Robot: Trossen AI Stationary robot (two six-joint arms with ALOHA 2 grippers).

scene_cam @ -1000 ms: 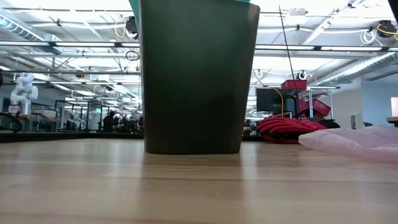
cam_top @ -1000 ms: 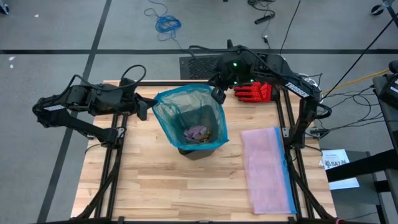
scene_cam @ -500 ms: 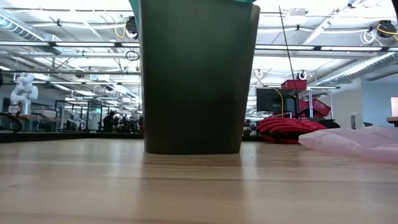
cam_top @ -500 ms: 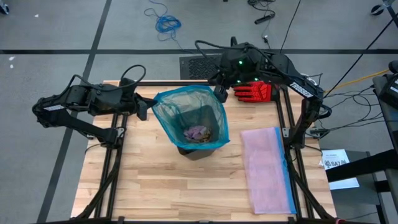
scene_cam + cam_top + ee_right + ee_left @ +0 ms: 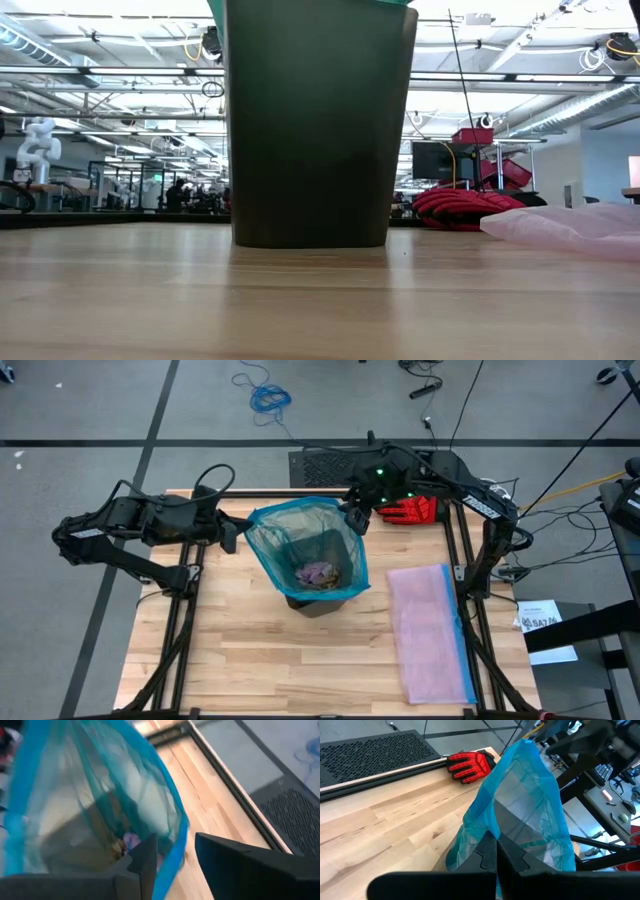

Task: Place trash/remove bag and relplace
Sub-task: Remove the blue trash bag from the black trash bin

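The teal bag [image 5: 305, 545] lines a dark bin [image 5: 315, 120] at the table's middle, and its blue-edged rim is spread wide above the bin. Trash [image 5: 318, 572], a purple crumple among brown wads, lies at its bottom. My left gripper [image 5: 238, 532] is shut on the rim's left corner. At the rim's far right corner my right gripper [image 5: 353, 517] stands open, with the blue rim edge [image 5: 172, 852] running between its fingers. My left gripper pinches the bag's rim at its left corner [image 5: 487, 827] between its two shut fingers, coming from the table's left and slanting down. The film rises from the fingers, drawn fairly taut toward the far corner [image 5: 527, 747]. My right gripper: I cannot tell whether its open fingers touch the rim edge.
A red-and-black glove [image 5: 412, 508] lies at the far right, partly under my right arm. A pale pink bag [image 5: 430, 630] with a blue edge lies flat on the right side. Black frame rails [image 5: 180, 630] run along the table's left and right sides.
My right gripper has turned a little at the bag's far right corner, staying in place. The bag, the bin and my left arm stand as before.
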